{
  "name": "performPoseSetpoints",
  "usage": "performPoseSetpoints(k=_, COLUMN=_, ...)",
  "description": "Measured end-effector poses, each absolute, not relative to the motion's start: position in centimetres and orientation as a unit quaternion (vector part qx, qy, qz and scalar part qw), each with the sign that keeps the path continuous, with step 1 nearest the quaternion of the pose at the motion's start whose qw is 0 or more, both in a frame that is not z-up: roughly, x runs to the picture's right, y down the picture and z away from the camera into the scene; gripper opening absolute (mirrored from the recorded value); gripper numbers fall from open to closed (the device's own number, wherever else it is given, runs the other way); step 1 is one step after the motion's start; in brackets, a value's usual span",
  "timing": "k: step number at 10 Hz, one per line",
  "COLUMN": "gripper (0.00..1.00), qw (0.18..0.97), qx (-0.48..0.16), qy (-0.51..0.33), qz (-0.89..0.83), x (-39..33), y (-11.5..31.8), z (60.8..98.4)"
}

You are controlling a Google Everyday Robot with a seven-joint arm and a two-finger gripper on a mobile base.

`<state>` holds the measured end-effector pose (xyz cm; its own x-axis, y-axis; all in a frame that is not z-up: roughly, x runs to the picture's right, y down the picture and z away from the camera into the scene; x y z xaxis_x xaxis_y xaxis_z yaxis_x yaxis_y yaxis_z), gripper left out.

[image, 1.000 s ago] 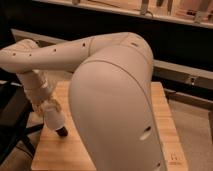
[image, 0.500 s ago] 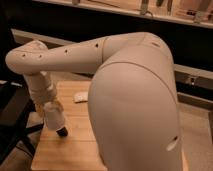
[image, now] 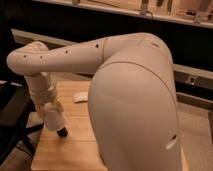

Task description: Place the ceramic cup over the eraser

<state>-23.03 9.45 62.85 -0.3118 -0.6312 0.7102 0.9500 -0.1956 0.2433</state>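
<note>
My white gripper hangs nearly straight down at the end of my wrist, over the left part of the wooden table [image: 75, 147]. It is opening and holds nothing. A small black shape [image: 62, 132] shows right at the gripper's lower end. I cannot tell whether that end touches it.
A small flat white lump [image: 80, 97] lies on the table behind the gripper. My large beige arm segment [image: 135, 110] fills the right foreground and hides much of the table. A dark chair [image: 12, 117] stands left of the table. A shelf ledge [image: 190, 77] runs behind.
The big arm segment has swung right and up, uncovering the white lump. The wrist and gripper have shifted only slightly.
</note>
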Motion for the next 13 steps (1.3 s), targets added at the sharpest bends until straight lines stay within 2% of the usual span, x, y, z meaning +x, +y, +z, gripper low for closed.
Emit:
performPoseSetpoints(k=1, gripper=0.55, qw=0.536, qx=-0.238, qy=-0.339, qz=-0.736, x=-23.1, y=9.6, z=62.9)
performPoseSetpoints(k=3, gripper=0.68, qw=0.535, qx=-0.241, qy=-0.340, qz=-0.735, x=-23.1, y=9.7, z=63.1)
performPoseSetpoints(k=8, gripper=0.69, qw=0.537, qx=-0.248, qy=-0.348, qz=-0.728, x=-23.0, y=10.1, z=63.5)
performPoseSetpoints(k=9, gripper=0.67, qw=0.534, qx=-0.255, qy=-0.352, qz=-0.725, x=-22.9, y=10.2, z=63.8)
performPoseSetpoints(k=10, gripper=0.58, qw=0.530, qx=-0.264, qy=-0.354, qz=-0.724, x=-23.0, y=10.4, z=64.1)
performPoseSetpoints(k=11, gripper=0.46, qw=0.530, qx=-0.260, qy=-0.349, qz=-0.728, x=-23.1, y=10.5, z=64.2)
performPoseSetpoints(k=12, gripper=0.38, qw=0.532, qx=-0.259, qy=-0.347, qz=-0.727, x=-23.1, y=10.6, z=64.3)
performPoseSetpoints(k=13, gripper=0.36, qw=0.529, qx=-0.263, qy=-0.354, qz=-0.725, x=-22.9, y=10.9, z=64.5)
